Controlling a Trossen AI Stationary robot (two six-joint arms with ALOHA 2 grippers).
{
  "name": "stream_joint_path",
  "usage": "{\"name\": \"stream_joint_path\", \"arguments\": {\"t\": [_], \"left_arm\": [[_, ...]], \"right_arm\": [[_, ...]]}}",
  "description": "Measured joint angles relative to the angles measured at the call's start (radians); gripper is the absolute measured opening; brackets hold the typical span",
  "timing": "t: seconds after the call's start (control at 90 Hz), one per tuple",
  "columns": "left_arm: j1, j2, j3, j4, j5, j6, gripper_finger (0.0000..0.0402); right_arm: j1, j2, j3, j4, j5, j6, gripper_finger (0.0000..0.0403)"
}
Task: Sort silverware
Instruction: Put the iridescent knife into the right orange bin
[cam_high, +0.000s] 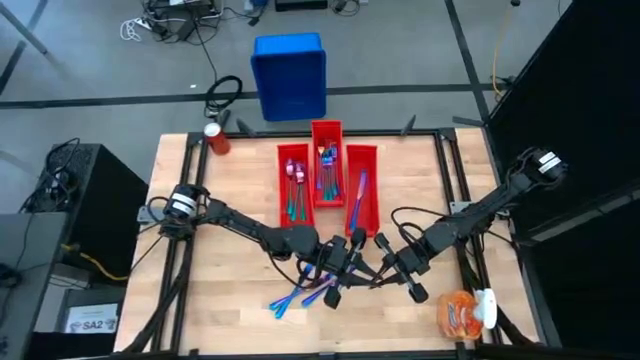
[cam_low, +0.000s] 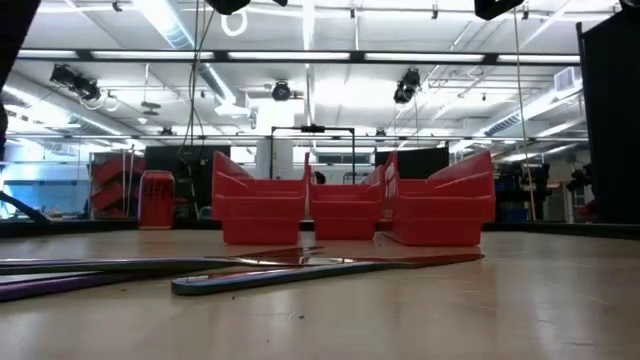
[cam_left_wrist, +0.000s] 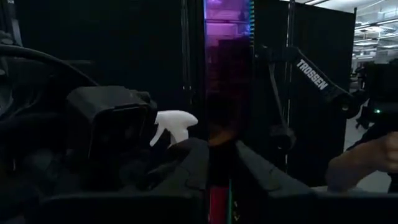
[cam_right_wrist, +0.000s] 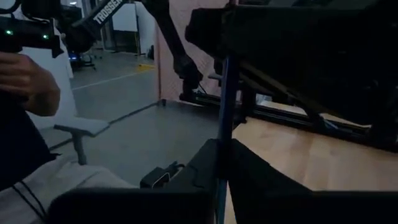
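High view: left gripper (cam_high: 340, 252) and right gripper (cam_high: 388, 262) close together over the near table (cam_high: 230, 190), just above loose silverware (cam_high: 300, 296). Three red bins (cam_high: 328, 185) behind, each with pieces inside.

Low view: silverware flat on the wood in front of the bins; dark gripper tips at the top edge.

Left wrist view: fingers (cam_left_wrist: 186, 163) clamped on an upright purple utensil (cam_left_wrist: 227, 62).

Right wrist view: fingers (cam_right_wrist: 205, 163) pinching a slim blue utensil (cam_right_wrist: 225, 99), upright. Person's hand (cam_right_wrist: 28, 81) beyond the table.
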Motion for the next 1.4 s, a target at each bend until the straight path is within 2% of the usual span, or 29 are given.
{"name": "stream_joint_path", "arguments": {"t": [0.2, 0.444, 0.589, 0.778, 0.867, 0.933, 0.978, 1.067, 1.156, 1.267, 1.4], "left_arm": [[-0.001, 0.000, 0.000, 0.001, -0.037, -0.025, 0.0036], [-0.004, -0.002, 0.000, -0.047, -0.110, -0.052, 0.0170], [-0.016, -0.045, 0.000, -0.142, -0.219, -0.003, 0.0211], [-0.076, -0.132, 0.000, -0.256, -0.412, 0.114, 0.0216], [-0.125, -0.176, 0.000, -0.314, -0.550, 0.164, 0.0217], [-0.166, -0.210, 0.000, -0.380, -0.710, 0.183, 0.0217], [-0.196, -0.223, 0.000, -0.425, -0.857, 0.182, 0.0217], [-0.264, -0.234, 0.000, -0.504, -1.218, 0.145, 0.0218], [-0.313, -0.234, 0.000, -0.564, -1.506, 0.093, 0.0218], [-0.347, -0.230, 0.000, -0.623, -1.702, 0.019, 0.0218], [-0.357, -0.228, -0.008, -0.654, -1.737, -0.023, 0.0218]], "right_arm": [[0.003, 0.000, 0.000, 0.010, 0.027, -0.007, 0.0002], [0.047, 0.000, 0.000, 0.053, 0.185, -0.014, 0.0001], [0.069, 0.000, 0.000, 0.058, 0.305, -0.019, 0.0000], [0.071, 0.000, 0.000, 0.054, 0.428, -0.018, 0.0000], [0.067, 0.000, 0.000, 0.049, 0.508, -0.018, 0.0000], [0.067, 0.000, 0.000, 0.043, 0.597, -0.019, 0.0000], [0.063, 0.000, 0.001, 0.031, 0.677, -0.017, 0.0000], [0.034, 0.000, 0.001, -0.013, 0.832, 0.001, 0.0000], [-0.026, 0.000, 0.001, -0.080, 0.916, 0.074, 0.0000], [-0.150, 0.000, 0.001, -0.166, 0.889, 0.216, 0.0000], [-0.331, 0.000, 0.001, -0.267, 0.678, 0.389, 0.0000]]}}
